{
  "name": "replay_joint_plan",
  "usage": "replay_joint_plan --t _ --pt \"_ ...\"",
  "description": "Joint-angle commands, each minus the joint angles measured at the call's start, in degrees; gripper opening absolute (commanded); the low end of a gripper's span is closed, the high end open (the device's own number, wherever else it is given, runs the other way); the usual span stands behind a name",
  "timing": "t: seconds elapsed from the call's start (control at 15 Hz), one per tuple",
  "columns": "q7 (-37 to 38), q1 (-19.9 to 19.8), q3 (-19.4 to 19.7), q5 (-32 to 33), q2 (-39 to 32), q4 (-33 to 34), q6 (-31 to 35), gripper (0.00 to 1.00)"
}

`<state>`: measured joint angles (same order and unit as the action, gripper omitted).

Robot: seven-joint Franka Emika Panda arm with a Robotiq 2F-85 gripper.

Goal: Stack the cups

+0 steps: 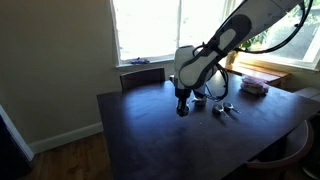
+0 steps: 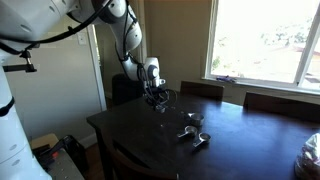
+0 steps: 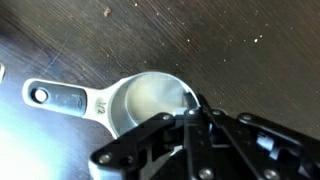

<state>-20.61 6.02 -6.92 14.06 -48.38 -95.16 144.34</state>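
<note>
**Item 1: measuring cup** [image 3: 140, 100]. Shiny metal, with a short flat handle that has a hole at its end.
- Location: at the pincer, on or just over the dark worktop [image 1: 150, 140].
- Whether it rests there or is lifted cannot be told.

**Item 2: pincer** [image 3: 195, 112]. The jaws are drawn narrow.
- In the wrist view they appear to pinch the cup's rim wall on the side away from the handle.
- In both exterior views the pincer [image 1: 182, 108] [image 2: 158, 100] hangs low over the worktop.

**Item 3: other cups** [image 1: 222, 108] [image 2: 190, 132]. A small loose cluster on the worktop, near the pincer but apart from it.
- They seem to lie singly, side by side.
- There are three of them.

**Progress (judged):** early.
- Done: one cup is in the grip. No cup is seen nested in another.
- Left: carry the held cup to the cluster and seat it in or under a mate, then do the same with the remaining cups.

**Edges and open room:**
- The pincer works toward one end of the worktop, on the side where a chair [image 1: 145, 74] stands below the window [image 1: 150, 30].
- The strip of worktop between pincer and cluster is bare, with nothing in the way.
- The near half of the worktop is also bare and gives ample room to swing.
- A pink stack [image 1: 253, 87] sits beyond the cluster by the window, well apart from the pincer.
- The pink stack is the only thing close to where the stacking is likely to end.
</note>
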Motion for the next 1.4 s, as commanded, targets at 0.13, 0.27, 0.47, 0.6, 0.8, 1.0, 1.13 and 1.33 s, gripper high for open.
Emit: replay_joint_plan --t 0.13,0.27,0.47,0.6,0.8,1.0,1.13,1.33 --pt "3.6 0.9 1.9 1.2 8.9 -7.3 1.5 0.03" --pt "4.1 0.6 2.4 1.0 9.9 -6.6 0.9 0.03" --pt "4.4 -0.1 3.2 0.3 10.4 -4.5 -0.3 0.03" --pt "4.4 -0.8 3.6 -0.2 9.4 -2.2 -0.9 0.03" --pt "4.9 -1.9 4.1 -1.8 7.0 2.7 -3.3 0.03" --pt "5.4 -3.5 4.4 -3.9 4.5 7.5 -6.1 0.03" --pt "6.0 -4.5 4.7 -5.4 2.7 10.8 -7.7 0.03" --pt "7.8 -5.9 5.4 -7.3 -0.3 15.7 -9.4 0.03"
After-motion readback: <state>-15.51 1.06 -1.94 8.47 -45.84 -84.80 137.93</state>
